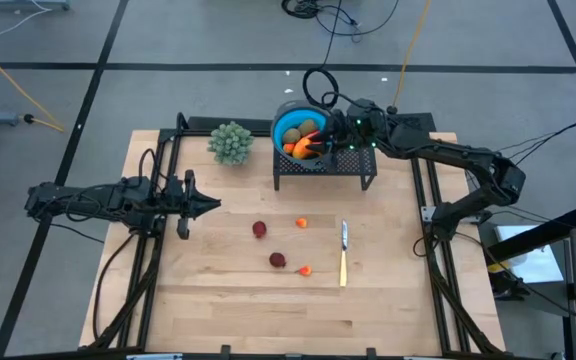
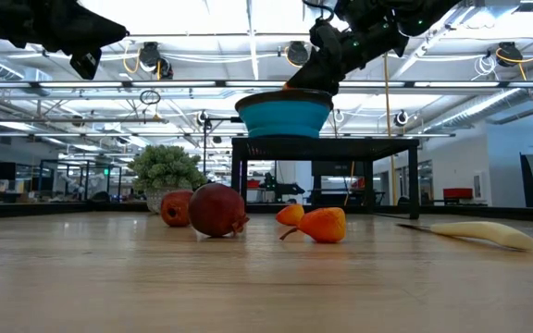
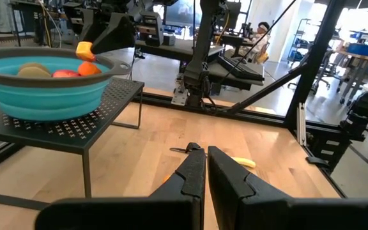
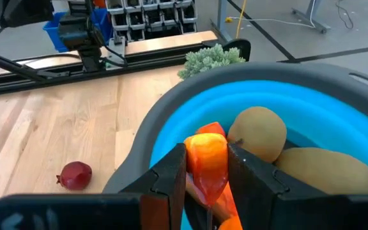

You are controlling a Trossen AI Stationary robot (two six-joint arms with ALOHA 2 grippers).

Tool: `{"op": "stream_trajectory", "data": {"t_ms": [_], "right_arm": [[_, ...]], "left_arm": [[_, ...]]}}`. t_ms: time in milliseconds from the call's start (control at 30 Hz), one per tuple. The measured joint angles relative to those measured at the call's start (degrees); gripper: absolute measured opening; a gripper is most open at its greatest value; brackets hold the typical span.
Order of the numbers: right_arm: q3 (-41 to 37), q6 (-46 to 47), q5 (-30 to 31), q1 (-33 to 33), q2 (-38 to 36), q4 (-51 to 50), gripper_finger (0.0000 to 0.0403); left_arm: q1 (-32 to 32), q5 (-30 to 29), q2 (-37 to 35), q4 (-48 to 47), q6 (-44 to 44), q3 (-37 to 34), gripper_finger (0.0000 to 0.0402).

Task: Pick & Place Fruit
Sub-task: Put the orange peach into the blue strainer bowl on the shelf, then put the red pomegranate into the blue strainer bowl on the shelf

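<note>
Orange fruit (image 4: 206, 160) clamped in right gripper (image 4: 207, 167), half hidden; left gripper (image 3: 206, 167) together.

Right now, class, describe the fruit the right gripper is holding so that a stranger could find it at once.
Find the black mesh stand at the table's far edge and the blue bowl on it. Over that bowl the right gripper pinches a small orange-red fruit. Its bright orange-red skin sets it apart from the two brownish-green ovals lying in the bowl.
</note>
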Motion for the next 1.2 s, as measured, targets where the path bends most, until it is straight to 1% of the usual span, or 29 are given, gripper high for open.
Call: {"op": "stream_trajectory", "data": {"t_ms": [533, 700, 867, 1100, 1200], "right_arm": [[0.00, 0.17, -0.02, 0.00, 0.00, -0.31, 0.0100], [-0.02, 0.20, -0.03, 0.00, 0.00, -2.32, 0.0117], [-0.02, 0.19, -0.02, 0.00, 0.00, -1.86, 0.0134], [-0.02, 0.20, -0.03, 0.00, -0.15, -1.03, 0.0147], [-0.09, 0.04, -0.11, 0.35, -2.15, -0.83, 0.0147]], "left_arm": [[0.00, 0.02, 0.00, 0.00, -0.02, 0.00, 0.0017], [0.00, 0.02, 0.00, 0.00, -0.04, 0.00, 0.0017], [0.00, 0.02, 0.00, 0.02, -0.04, 0.00, 0.0017], [0.00, 0.04, 0.00, 0.02, -0.07, 0.00, 0.0017], [0.00, 0.04, 0.00, 0.02, -0.17, 0.00, 0.0017]]}}
